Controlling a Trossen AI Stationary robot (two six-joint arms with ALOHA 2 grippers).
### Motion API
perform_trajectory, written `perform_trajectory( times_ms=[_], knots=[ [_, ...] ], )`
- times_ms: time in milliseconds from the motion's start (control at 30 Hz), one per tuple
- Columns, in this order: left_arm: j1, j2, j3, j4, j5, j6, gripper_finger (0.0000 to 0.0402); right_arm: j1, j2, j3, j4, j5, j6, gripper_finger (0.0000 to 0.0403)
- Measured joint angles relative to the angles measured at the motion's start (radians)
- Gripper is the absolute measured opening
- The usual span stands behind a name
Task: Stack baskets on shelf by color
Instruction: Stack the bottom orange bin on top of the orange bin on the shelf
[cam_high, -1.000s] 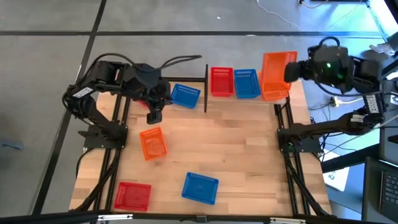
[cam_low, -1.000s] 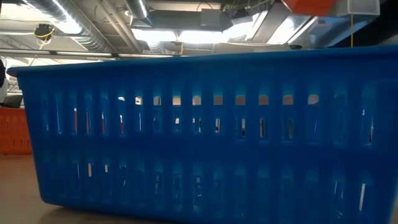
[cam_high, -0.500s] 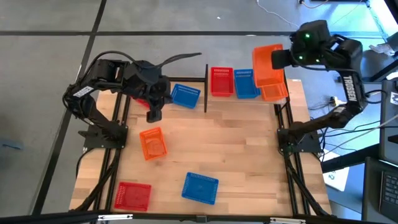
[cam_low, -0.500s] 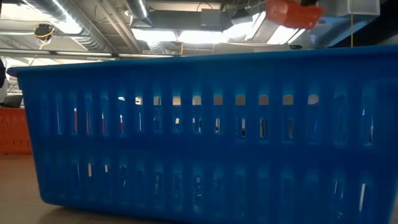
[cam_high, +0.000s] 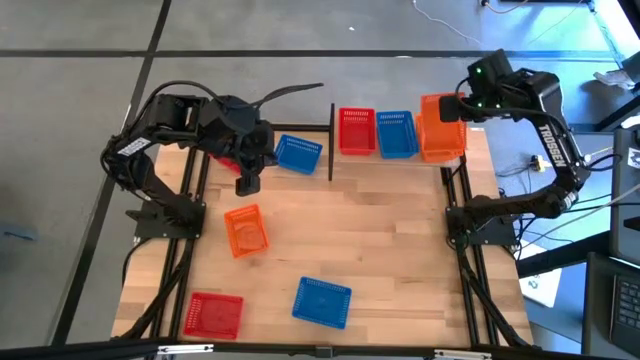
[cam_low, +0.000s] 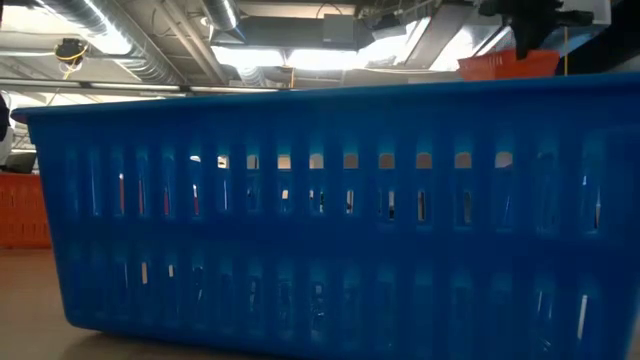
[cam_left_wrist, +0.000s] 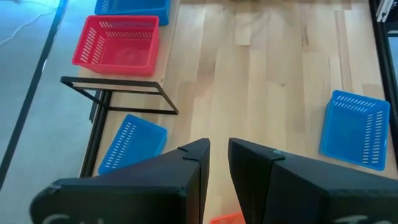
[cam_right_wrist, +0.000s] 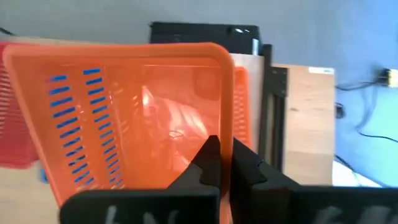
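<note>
While the left gripper hangs with its fingers nearly together and nothing between them near the table's back left, an orange lattice-walled plastic basket is clamped at its wall by the right gripper above the right end of the pale wooden shelf. Beside it on the shelf a blue lattice basket and a red lattice basket are seen. Another orange basket lies on the wooden tabletop.
</note>
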Motion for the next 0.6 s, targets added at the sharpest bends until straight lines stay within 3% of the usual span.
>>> perform_trajectory(
  times_ms=[167,600],
  knots=[
    [0.001,0.000,0.000,0.000,0.000,0.000,0.0051,-0.029,0.021,-0.033,0.006,0.061,-0.025,0.0000],
    [0.001,0.000,0.000,0.000,0.000,-0.001,0.0051,-0.039,0.041,-0.035,0.001,0.053,-0.058,0.0000]
  ],
)
